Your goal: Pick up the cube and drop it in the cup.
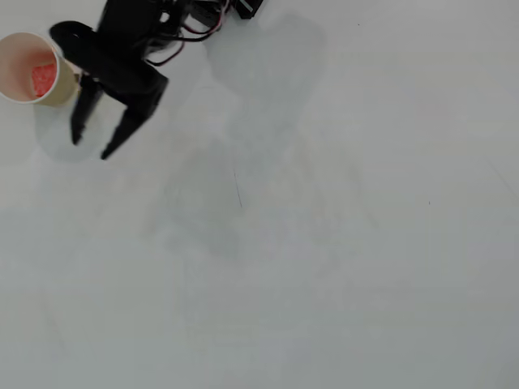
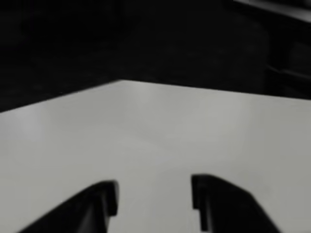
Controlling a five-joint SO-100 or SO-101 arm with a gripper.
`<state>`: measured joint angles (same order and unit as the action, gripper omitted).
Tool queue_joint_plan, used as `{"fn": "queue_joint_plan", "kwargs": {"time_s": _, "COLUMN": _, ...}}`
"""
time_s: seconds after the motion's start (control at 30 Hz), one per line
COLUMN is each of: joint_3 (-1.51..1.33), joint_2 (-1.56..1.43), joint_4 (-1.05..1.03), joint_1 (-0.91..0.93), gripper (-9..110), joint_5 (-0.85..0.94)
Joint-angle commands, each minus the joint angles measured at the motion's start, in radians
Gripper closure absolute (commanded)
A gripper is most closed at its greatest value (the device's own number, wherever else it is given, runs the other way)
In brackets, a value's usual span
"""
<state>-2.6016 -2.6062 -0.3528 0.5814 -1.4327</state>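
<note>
Seen from overhead, a pale table (image 1: 324, 243) fills the frame. At the far left stands the cup (image 1: 10, 50), a cream paper cup with a round rim and a tan outer wall. Inside it lies the cube (image 1: 43, 78), a small red-pink block with whitish speckles, much smaller than the cup's mouth and resting against the inner wall on the side nearest the jaws.

Just to the right of the cup is the black gripper (image 1: 89, 149). Its jaws are spread apart and hold nothing — two dark fingers pointing down the frame, with bare table between them. The cup sits just beside the left finger, behind its tip, near the gripper's base. Red and black wires (image 1: 195, 28) trail from the arm at the top edge.

In the wrist view, the gripper (image 2: 154, 194) shows as two dark fingers rising from the bottom edge with a clear gap of table between them. Neither cup nor cube appears there; beyond the table edge is darkness.

Judging from this, the drop looks done and what remains is to retreat. To do that well, the arm should lift and swing away from the cup — the left finger is close enough that a sideways sweep could tip it.
</note>
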Motion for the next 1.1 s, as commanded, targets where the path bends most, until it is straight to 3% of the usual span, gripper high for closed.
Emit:
{"fn": "queue_joint_plan", "kwargs": {"time_s": 0.0, "joint_3": -0.048, "joint_2": -0.126, "joint_4": 0.017, "joint_1": -0.097, "gripper": 91, "joint_5": 0.017}}
{"fn": "queue_joint_plan", "kwargs": {"time_s": 0.47, "joint_3": -0.374, "joint_2": -0.387, "joint_4": -0.109, "joint_1": -0.419, "gripper": 101, "joint_5": 0.017}}
{"fn": "queue_joint_plan", "kwargs": {"time_s": 0.73, "joint_3": -0.515, "joint_2": -0.468, "joint_4": -0.222, "joint_1": -0.486, "gripper": 101, "joint_5": 0.017}}
{"fn": "queue_joint_plan", "kwargs": {"time_s": 1.07, "joint_3": -0.520, "joint_2": -0.508, "joint_4": -0.581, "joint_1": -0.546, "gripper": 101, "joint_5": 0.017}}
